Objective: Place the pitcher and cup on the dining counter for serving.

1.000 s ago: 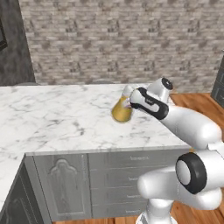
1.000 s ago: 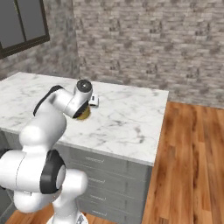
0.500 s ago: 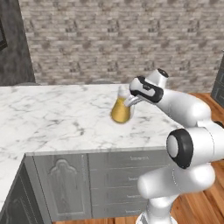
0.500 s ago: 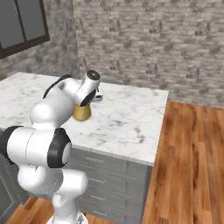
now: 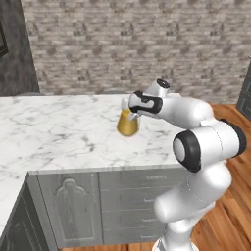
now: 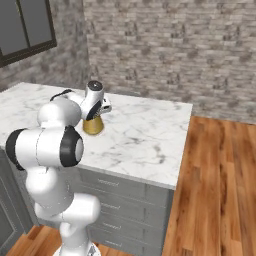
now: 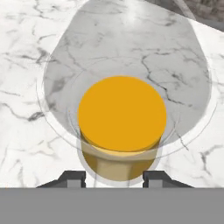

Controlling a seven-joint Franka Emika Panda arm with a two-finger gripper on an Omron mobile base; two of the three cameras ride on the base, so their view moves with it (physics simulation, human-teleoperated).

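Note:
The pitcher (image 5: 128, 126) is a clear glass carafe with amber-orange liquid, upright near the middle of the dining counter (image 5: 59, 135). Its base is on or just above the marble. My gripper (image 5: 131, 111) comes from the right and is shut on the pitcher's narrow neck. From the other side, the pitcher (image 6: 93, 126) shows below my gripper (image 6: 98, 111), on the dining counter (image 6: 145, 137). Looking down in the hand view, the pitcher (image 7: 122, 114) sits between my gripper (image 7: 114, 175) fingertips (image 7: 73, 177), over the dining counter (image 7: 26, 65). The cup is out of view.
Grey panelled cabinets and drawers (image 5: 117, 201) lie under the counter's near edge. A brick wall (image 5: 147, 44) stands behind. Wooden floor (image 6: 215, 190) runs past the counter's right end. A dark window (image 6: 25, 30) is at the far left.
My arm's elbow and forearm have swung up and over while the hand stayed at the pitcher's neck. The pitcher has shifted only slightly on the counter.

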